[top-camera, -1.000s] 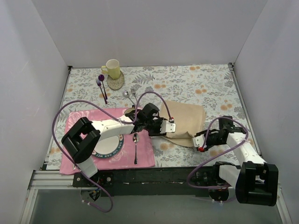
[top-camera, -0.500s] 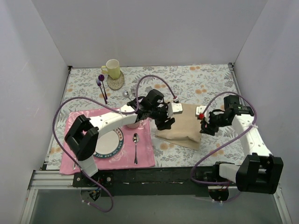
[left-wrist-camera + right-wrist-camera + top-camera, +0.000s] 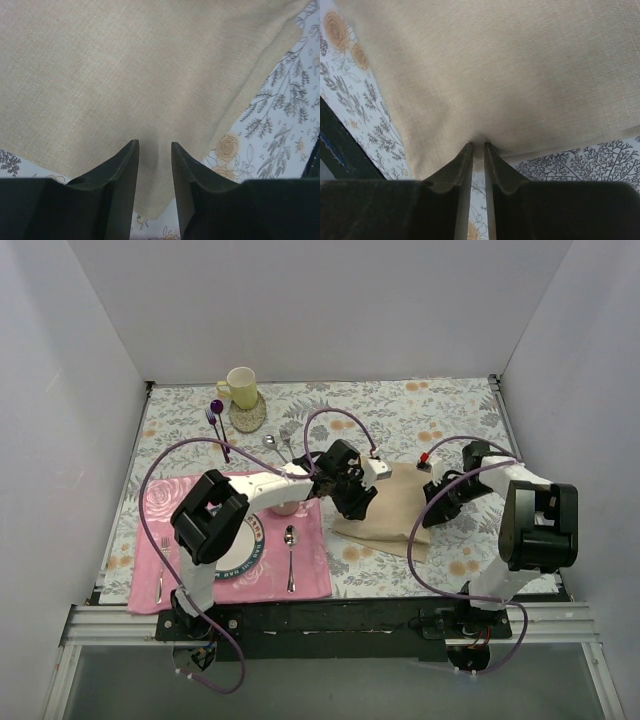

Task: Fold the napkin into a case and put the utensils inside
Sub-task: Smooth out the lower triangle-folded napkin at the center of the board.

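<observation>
Placemat [image 3: 312,578]: pink floral, lower left of the overhead view, bearing a plate [image 3: 246,548], a long silver spoon [image 3: 290,552] at its right side and a fork [image 3: 163,568] at its left edge
Napkin [image 3: 392,508]: beige cloth on the grey floral tablecloth [image 3: 450,410], just right of the placemat, centre of the overhead view, folded into a slanted oblong
Right gripper [image 3: 432,512]: at the napkin's right edge; in its wrist view the jaws are almost together and the cloth [image 3: 485,65] puckers at the tips [image 3: 478,145], but it does not yet pinch the napkin
Left gripper [image 3: 355,502]: on the napkin's left part; in its wrist view the fingers [image 3: 122,170] stand a narrow gap apart with the cloth [image 3: 125,65] showing between them; whether it grips the cloth I cannot tell
Utensils: small silver spoon [image 3: 270,441] and small silver fork [image 3: 287,444] side by side on the tablecloth, beyond the placemat, apart from the napkin
Purple-handled fork [image 3: 217,430]: upper left, lying beside a purple-handled spoon [image 3: 216,407]
Mug [image 3: 240,387]: yellow, farthest back, on a round coaster [image 3: 248,417]
</observation>
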Robot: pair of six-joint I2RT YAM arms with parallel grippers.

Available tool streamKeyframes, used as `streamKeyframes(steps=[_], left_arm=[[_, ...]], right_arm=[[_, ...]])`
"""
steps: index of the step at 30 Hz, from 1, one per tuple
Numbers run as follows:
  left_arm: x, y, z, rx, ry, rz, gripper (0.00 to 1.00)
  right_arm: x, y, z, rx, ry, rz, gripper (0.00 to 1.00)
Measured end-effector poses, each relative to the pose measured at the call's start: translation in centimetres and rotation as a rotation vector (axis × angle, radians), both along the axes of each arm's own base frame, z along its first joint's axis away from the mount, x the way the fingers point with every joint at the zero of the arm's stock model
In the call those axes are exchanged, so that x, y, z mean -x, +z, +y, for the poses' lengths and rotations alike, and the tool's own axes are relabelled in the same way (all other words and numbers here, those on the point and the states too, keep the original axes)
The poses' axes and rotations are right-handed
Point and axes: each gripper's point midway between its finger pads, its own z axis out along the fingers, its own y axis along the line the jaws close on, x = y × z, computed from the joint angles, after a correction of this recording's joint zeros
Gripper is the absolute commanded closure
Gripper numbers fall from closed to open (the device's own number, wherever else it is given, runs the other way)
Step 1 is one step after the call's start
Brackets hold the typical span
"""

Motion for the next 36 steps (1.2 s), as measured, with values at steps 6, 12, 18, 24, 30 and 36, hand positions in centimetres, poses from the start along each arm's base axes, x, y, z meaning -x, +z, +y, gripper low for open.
streamKeyframes(steps=[6,12,18,24,30,36], left_arm=[[-1.3,-3.0,0.6,-0.049,0.07,0.059,0.75],[-3.8,-3.0,1.6,-0.02,0.138,0.09,0.68],[-5.4,0.2,0.5,0.084,0.101,-0.016,0.49],[-2.0,3.7,-5.2,0.193,-0.108,-0.21,0.46],[1.7,4.8,-9.5,0.273,-0.261,-0.332,0.44],[1.8,3.5,-11.9,0.284,-0.287,-0.388,0.45]], right_arm=[[-3.5,-1.6,-0.2,0.008,-0.067,0.048,0.77],[-9.4,0.3,0.1,-0.033,-0.105,-0.044,0.65],[-9.9,5.3,-1.2,-0.141,-0.25,-0.087,0.63],[-5.0,5.1,-5.2,-0.177,-0.545,0.081,0.77],[-2.0,2.3,-4.5,-0.183,-0.647,0.323,0.79],[0.0,-0.8,-3.5,-0.191,-0.691,0.52,0.8]])
